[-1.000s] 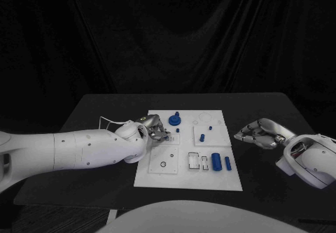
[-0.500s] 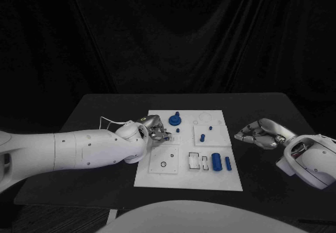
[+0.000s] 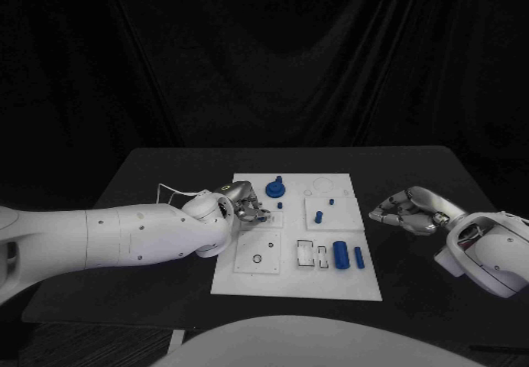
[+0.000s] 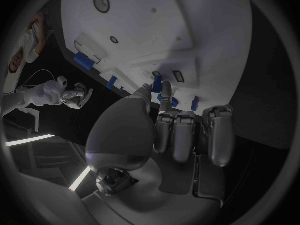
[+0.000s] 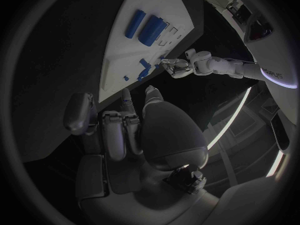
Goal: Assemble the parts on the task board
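Note:
The white task board [image 3: 289, 267] lies mid-table. On it are a blue knob [image 3: 276, 187], a blue peg [image 3: 317, 217], a blue cylinder [image 3: 341, 254] and a thin blue bar [image 3: 359, 258]. My left hand [image 3: 245, 206] hovers over the board's left far part. In the left wrist view my left hand [image 4: 169, 130] has thumb and one finger brought together on a small blue part [image 4: 156, 84], close to a slot in the board [image 4: 144, 30]; the other fingers are curled. My right hand [image 3: 408, 210] sits right of the board with fingers curled in on nothing.
Near the board's front left is a round hole [image 3: 257, 259], with rectangular slots [image 3: 311, 254] beside it. Black table [image 3: 154, 176] surrounds the board. The right wrist view shows the board [image 5: 125, 50] and my left hand [image 5: 178, 66] beyond my right hand [image 5: 125, 130].
My left hand has shifted only very slightly over the board. The right hand and the loose parts have stayed where they were.

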